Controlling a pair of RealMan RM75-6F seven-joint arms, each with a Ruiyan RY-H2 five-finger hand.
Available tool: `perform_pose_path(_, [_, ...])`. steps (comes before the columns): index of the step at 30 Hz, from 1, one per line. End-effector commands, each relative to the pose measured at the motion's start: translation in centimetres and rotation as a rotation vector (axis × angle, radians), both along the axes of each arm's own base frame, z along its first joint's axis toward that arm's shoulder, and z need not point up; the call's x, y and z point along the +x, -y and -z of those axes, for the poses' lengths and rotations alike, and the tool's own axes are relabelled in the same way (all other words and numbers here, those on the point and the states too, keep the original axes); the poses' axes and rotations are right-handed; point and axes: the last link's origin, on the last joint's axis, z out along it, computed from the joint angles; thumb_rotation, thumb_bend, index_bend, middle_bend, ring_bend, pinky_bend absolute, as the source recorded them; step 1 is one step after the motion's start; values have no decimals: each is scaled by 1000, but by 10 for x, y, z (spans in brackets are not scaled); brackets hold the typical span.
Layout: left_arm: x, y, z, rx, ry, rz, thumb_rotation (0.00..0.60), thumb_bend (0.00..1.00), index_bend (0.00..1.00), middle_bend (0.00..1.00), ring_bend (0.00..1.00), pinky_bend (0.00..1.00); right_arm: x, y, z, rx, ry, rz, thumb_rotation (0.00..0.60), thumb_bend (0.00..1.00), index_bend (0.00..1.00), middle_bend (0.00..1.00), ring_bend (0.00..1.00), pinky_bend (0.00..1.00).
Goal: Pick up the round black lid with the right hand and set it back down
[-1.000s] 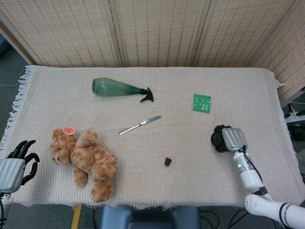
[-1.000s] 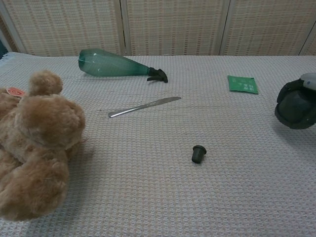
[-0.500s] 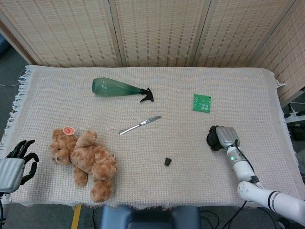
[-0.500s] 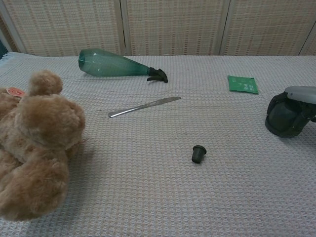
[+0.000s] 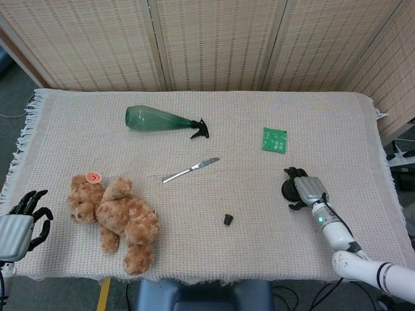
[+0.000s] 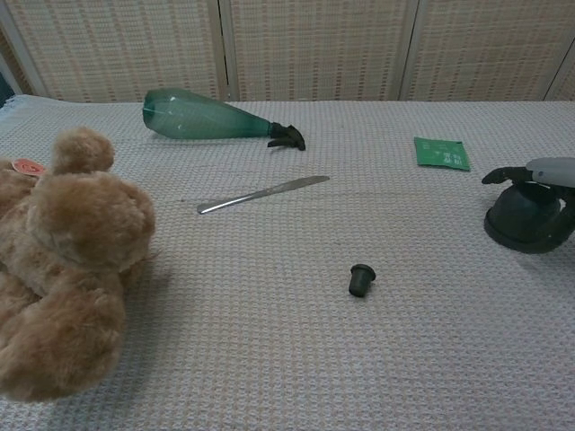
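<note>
The round black lid (image 5: 288, 190) (image 6: 521, 224) sits flat on the woven cloth near the right edge of the table. My right hand (image 5: 308, 189) (image 6: 550, 171) hovers just over and to the right of it, its dark fingers (image 6: 499, 175) spread out above the lid's top and not closed around it. Whether a fingertip still touches the lid I cannot tell. My left hand (image 5: 19, 223) hovers above the table's front left corner, fingers apart and holding nothing; the chest view does not show it.
A small black cap (image 5: 228, 219) (image 6: 361, 279) stands mid-table. A knife (image 5: 190, 170), a green bottle on its side (image 5: 159, 120) and a green card (image 5: 275, 140) lie farther back. A teddy bear (image 5: 117, 217) lies at the front left.
The right hand has brought the lid down from a tilted, lifted hold onto the cloth, and its fingers have spread off it. The left hand has stayed put.
</note>
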Motion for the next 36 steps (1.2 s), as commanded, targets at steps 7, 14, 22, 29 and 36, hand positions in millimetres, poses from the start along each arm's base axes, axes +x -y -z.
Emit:
perform_pose_path(7, [0,0,0,2,0,-4,600,531,536,123,100,388,12,-10,-18,-76,35,-47,600,145,0,0,0,339])
perform_pose_path(14, [0,0,1,-3,-4,-4,600,531,535,124,100,389,13,-12,-23,-105,16,-43,600,145,62,26,122,409])
perform_pose_path(22, [0,-1,1,-1,-2,-6,600,531,535,124,100,388,11,-8,-21,-97,-4,-3,600,145,196,177,274,544])
perform_pose_path(29, [0,0,1,-3,-3,-6,600,532,536,124,100,389,10,-7,-19,-87,-21,14,600,144,269,260,356,585])
perform_pose_path(36, [0,-1,0,1,-1,-8,600,532,535,123,100,389,6,-6,-18,-91,-48,31,600,145,331,276,379,589])
